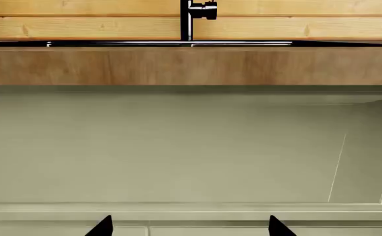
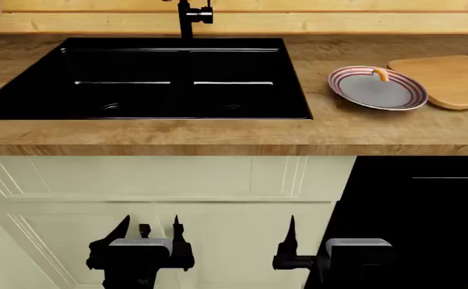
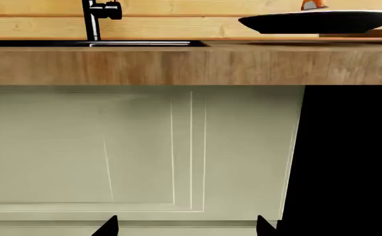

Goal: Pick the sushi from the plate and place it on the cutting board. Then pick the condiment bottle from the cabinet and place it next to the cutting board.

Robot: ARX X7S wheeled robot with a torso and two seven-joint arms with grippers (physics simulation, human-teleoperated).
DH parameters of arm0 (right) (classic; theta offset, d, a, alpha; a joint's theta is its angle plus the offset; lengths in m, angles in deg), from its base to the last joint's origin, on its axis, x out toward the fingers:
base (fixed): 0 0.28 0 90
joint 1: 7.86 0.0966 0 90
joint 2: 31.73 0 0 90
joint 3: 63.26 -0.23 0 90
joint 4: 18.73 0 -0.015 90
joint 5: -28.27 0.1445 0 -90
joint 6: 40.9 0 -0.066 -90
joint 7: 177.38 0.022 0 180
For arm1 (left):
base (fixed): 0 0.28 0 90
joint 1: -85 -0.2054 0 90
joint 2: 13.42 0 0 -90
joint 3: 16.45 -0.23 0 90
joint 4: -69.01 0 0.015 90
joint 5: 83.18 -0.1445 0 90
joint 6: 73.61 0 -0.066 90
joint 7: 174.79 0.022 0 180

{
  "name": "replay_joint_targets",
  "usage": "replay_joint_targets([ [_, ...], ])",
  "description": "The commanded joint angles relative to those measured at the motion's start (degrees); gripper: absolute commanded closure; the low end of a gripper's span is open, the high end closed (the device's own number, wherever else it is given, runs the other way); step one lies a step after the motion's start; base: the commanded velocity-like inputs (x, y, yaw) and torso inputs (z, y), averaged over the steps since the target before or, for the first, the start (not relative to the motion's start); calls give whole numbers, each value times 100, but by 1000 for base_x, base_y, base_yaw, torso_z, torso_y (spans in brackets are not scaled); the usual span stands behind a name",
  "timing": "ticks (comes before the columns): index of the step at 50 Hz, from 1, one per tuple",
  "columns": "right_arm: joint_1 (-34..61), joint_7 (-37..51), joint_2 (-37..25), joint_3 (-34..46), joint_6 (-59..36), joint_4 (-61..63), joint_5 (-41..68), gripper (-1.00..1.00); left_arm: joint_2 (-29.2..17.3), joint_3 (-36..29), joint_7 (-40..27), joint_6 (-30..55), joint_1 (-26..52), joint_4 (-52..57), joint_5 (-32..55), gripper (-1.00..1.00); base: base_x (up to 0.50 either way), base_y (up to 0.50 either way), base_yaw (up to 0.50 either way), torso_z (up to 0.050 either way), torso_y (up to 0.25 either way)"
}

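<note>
Black and spread apart, your left gripper [image 2: 150, 232] and right gripper [image 2: 310, 232] hang low before the cabinet doors, holding nothing. Raise the right one above the counter — the sushi [image 2: 380, 74] sits at the plate's [image 2: 346, 87] far rim, beside the cutting board [image 2: 459, 81].

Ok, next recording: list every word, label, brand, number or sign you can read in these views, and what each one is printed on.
None: no readable text shows in any view.
Plate: only red rim stripes, no lettering.
Cutting board: plain wood.
Sushi: no markings.
Sink and faucet: plain black, no brand.
Cabinet fronts: plain panels.
Left gripper and right gripper housings: no lettering visible.
</note>
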Motion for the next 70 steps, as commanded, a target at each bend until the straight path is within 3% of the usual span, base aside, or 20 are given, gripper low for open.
replay_joint_targets([
  [1,14,113,-91,134,12,-5,59,-100,-89,-96,-99,-16,0,9,114,-100,0,0,0,0,0],
  [17,76,283,-347,458,-116,184,257,-100,-319,-344,-346,48,-115,345,509,-100,0,0,0,33,0],
  [23,83,400,-403,508,-696,814,306,-100,-446,-394,-463,442,-147,841,505,-100,0,0,0,50,0],
  [29,250,542,-459,507,-2266,2134,484,-100,-686,-367,-559,2182,96,2465,684,-100,0,0,0,50,0],
  [36,1161,347,-735,178,-5120,3868,1299,-100,-997,-33,-468,5577,1608,4243,1618,-100,0,0,0,50,0],
  [41,2095,217,-841,-314,-6777,4415,1929,-100,-1025,341,-277,7581,3016,4598,2351,-100,0,0,0,50,0],
  [48,3787,116,-954,-1012,-8964,4657,2545,-100,-1038,579,-86,8940,4523,4079,2809,-100,0,0,0,42,0],
  [55,4381,2100,-1560,-1406,-8983,3964,5262,-100,-1331,536,-845,8977,4988,3566,3870,-100,1,-484,0,0,0],
  [70,4772,3424,-2024,-1281,-8889,3539,6995,-100,-1487,494,-1612,8868,5139,3312,4856,-100,239,-479,0,0,0],
])
